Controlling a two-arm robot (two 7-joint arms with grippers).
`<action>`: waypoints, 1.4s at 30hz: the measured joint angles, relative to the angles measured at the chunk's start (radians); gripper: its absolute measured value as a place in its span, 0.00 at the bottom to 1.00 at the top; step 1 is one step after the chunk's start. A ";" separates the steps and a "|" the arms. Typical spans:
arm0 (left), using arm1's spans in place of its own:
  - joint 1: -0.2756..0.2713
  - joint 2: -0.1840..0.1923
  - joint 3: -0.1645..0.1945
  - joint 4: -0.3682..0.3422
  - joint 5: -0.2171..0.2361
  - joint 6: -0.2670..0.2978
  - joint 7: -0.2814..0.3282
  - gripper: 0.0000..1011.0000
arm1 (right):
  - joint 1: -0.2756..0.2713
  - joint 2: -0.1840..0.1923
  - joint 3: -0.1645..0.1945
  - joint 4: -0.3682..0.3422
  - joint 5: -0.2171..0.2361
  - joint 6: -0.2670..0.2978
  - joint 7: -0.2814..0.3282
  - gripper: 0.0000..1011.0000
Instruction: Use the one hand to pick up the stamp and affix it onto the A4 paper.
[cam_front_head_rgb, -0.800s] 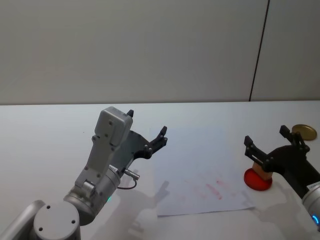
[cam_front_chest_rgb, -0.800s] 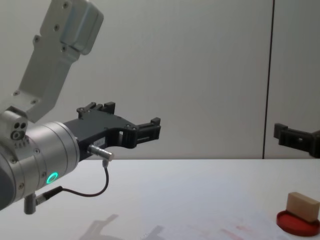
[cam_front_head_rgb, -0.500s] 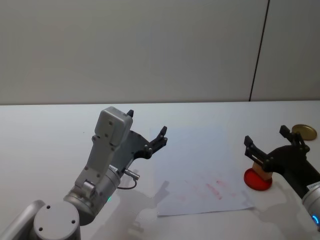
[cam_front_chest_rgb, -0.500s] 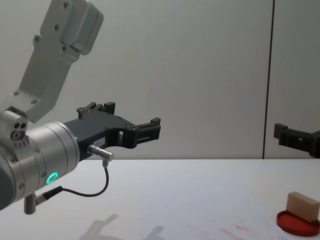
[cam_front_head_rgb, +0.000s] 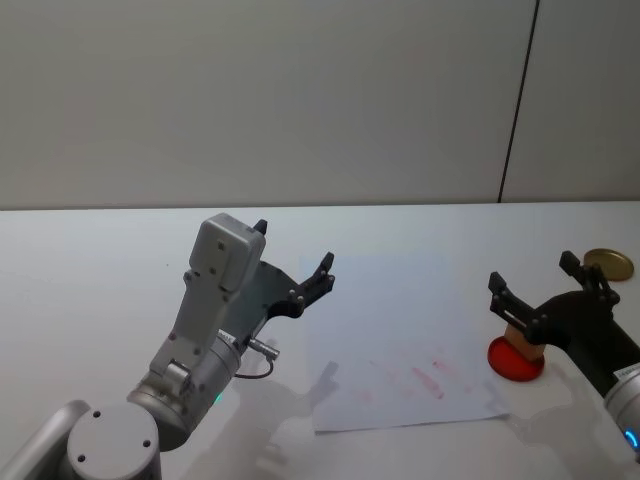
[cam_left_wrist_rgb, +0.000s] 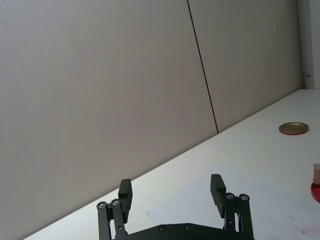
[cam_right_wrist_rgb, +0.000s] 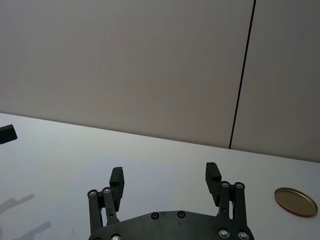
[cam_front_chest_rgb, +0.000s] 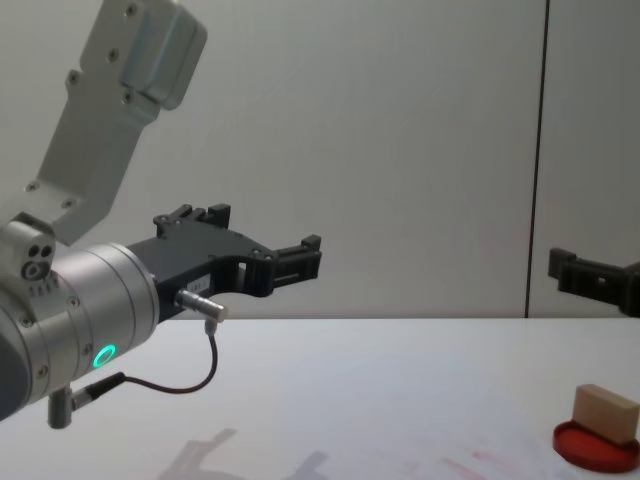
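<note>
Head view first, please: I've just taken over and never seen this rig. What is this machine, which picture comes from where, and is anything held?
It is a two-armed robot. The head view looks down from its head, the chest view looks across the table, and each wrist view looks forward from that arm's wrist. The left hand hangs open in the air near the left edge of the A4 paper. The right hand is open above the stamp, which stands on a red ink pad. Nothing is held.
</note>
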 joint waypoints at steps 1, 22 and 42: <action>0.000 0.000 0.000 0.000 0.000 0.000 0.000 0.98 | 0.001 0.000 0.001 0.002 0.000 0.001 0.002 0.99; 0.000 0.000 0.000 0.000 0.000 0.000 0.000 0.98 | 0.037 0.016 0.019 0.102 -0.014 0.075 0.073 0.99; 0.000 0.000 0.000 0.000 0.000 0.000 0.000 0.98 | 0.073 0.025 0.028 0.210 -0.029 0.129 0.154 0.99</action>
